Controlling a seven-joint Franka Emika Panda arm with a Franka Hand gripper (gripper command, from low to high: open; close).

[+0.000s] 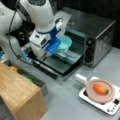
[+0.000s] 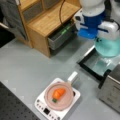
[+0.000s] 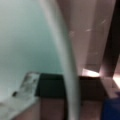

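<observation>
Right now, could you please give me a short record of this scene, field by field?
tool: at the bowl's rim, over the open oven door; its tips are visible in both front views
bowl: teal, at the oven's mouth
oven: door folded down
pan: pink, on a white cooker
carrot: in the pan
cabinet: wooden, drawer open

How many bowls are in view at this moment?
1. The teal bowl sits at the open toaster oven, by its lowered door, right at the gripper in both front views. The drawer's contents are partly hidden, so more could be there.
</observation>
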